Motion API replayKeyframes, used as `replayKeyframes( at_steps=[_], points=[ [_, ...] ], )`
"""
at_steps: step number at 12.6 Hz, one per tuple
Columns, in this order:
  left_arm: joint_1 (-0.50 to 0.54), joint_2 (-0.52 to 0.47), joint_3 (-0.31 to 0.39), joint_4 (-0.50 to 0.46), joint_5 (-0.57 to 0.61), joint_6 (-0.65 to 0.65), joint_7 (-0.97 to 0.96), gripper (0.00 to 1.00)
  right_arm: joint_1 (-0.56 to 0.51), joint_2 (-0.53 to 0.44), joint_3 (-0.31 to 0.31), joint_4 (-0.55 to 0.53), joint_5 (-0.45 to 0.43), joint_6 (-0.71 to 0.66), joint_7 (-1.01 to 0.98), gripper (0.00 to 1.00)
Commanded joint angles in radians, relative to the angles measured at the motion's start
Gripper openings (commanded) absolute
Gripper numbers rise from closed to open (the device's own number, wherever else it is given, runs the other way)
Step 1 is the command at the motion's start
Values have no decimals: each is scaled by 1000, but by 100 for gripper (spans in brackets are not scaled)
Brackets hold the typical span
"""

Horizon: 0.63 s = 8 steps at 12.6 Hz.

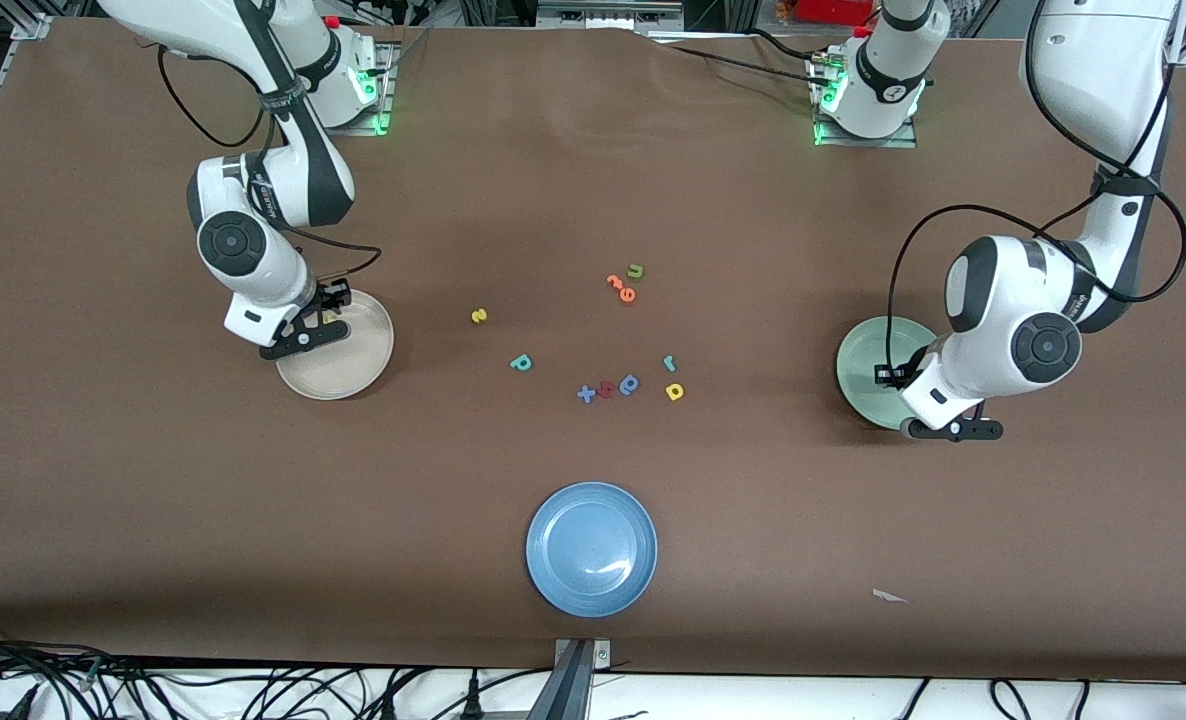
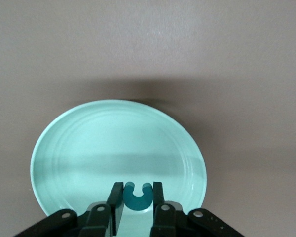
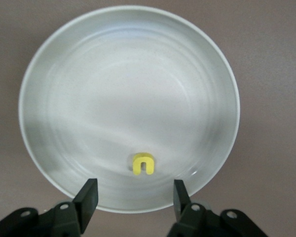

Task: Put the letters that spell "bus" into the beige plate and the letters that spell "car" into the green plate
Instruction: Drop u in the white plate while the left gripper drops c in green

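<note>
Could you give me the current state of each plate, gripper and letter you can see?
Beige plate: holds the yellow u.
Right gripper: open, over the beige plate.
Green plate: no letter lying in it yet.
Left gripper: shut on the teal c, over the green plate.
Blue plate: empty.
</note>
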Motion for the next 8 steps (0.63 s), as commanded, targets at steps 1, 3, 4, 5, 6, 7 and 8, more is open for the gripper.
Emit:
replayKeyframes(
  at_steps=[1, 3, 4, 5, 6, 7, 8],
  points=[
    [-1, -2, -11, -3, 28, -7, 11, 100, 12, -18, 99, 109, 5, -167, 178, 70],
    [-7, -4, -16, 0, 18, -7, -6, 100, 15, -3, 188, 151, 6, -175, 363, 66],
    [-16, -5, -20, 6, 12, -7, -41, 100, 17, 14, 213, 159, 41, -140, 456, 66],
    [-24, -5, -42, 12, 12, -2, -120, 100, 18, 26, 240, 159, 93, -90, 518, 66],
    [-26, -5, -74, 15, 10, 4, -203, 100, 18, 46, 267, 157, 121, -51, 550, 65],
    [-27, -4, -103, 23, 2, 14, -278, 100, 18, 68, 280, 157, 128, -16, 590, 65],
    [-27, -4, -132, 24, -14, 37, -350, 100, 23, 94, 294, 154, 126, 21, 639, 65]
  ],
)
